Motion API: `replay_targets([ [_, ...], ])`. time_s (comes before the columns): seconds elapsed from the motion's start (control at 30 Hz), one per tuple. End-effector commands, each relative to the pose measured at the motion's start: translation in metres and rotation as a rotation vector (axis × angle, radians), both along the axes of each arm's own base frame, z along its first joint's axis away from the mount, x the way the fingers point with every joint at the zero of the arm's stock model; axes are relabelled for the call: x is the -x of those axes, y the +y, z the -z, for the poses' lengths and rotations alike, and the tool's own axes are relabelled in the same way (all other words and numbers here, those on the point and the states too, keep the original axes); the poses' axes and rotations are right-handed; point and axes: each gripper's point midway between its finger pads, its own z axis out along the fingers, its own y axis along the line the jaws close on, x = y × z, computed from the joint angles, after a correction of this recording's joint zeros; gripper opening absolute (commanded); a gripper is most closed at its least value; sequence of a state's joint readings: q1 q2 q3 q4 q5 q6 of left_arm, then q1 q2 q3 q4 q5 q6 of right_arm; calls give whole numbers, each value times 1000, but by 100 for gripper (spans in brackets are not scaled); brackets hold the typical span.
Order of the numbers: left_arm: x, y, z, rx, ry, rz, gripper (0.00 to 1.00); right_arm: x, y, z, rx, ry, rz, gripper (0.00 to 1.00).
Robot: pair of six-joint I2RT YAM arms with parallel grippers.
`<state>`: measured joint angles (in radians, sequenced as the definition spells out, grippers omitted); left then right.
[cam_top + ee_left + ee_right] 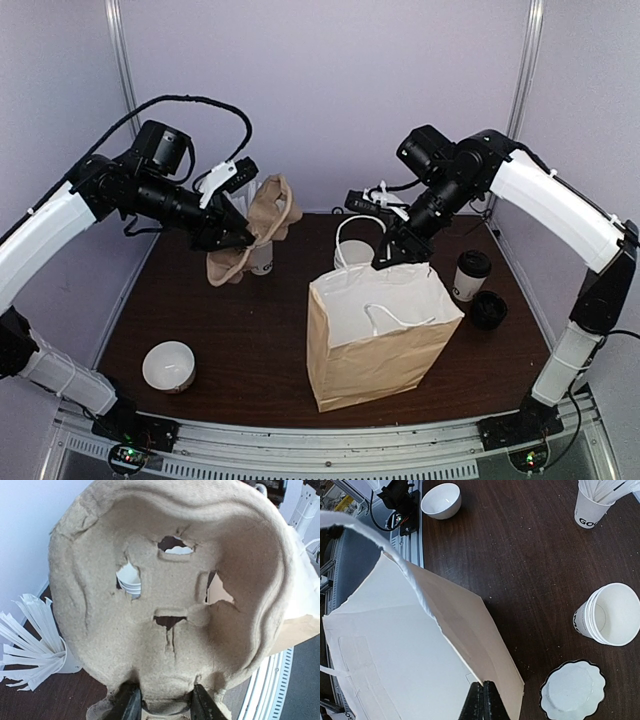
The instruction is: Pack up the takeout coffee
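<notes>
Brown table (250, 340), takeout coffee (471, 276) apparently overhead only

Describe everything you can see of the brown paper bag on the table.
The paper bag is brown outside and white inside, with two white twisted handles. It stands upright and open near the middle of the dark wooden table, with nothing showing inside. One handle droops into the mouth; the other arches up behind. The right gripper is shut on its far top edge, pinching the rim.
</notes>
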<state>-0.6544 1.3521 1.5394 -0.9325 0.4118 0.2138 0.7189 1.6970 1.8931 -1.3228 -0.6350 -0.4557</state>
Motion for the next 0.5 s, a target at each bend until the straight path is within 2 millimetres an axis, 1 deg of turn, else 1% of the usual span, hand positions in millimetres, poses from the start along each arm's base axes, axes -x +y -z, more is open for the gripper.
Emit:
replay_targets([
  [0.0, 6, -11, -36, 121, -34, 38, 35, -8, 4, -7, 4, -21, 30, 7],
  [0.07, 10, -14, -50, 167, -43, 55, 35, -10, 2, -11, 11, -42, 37, 29],
  [0.1, 13, -15, -58, 194, -46, 66, 35, -10, 0, -15, 7, -53, 33, 38],
  [0.13, 16, -17, -65, 220, -46, 77, 35, -8, -2, -18, 3, -62, 30, 44],
  [0.17, 19, -18, -73, 247, -46, 89, 35, -6, -4, -22, -4, -70, 23, 49],
  [0.3, 28, -28, -98, 335, -56, 137, 35, 13, -14, -42, -55, -72, -24, 58],
  [0.37, 34, -34, -109, 368, -64, 167, 35, 24, -22, -52, -78, -84, -48, 61],
  [0.47, 45, -45, -124, 422, -65, 221, 35, 30, -38, -63, -92, -135, -29, 65],
])
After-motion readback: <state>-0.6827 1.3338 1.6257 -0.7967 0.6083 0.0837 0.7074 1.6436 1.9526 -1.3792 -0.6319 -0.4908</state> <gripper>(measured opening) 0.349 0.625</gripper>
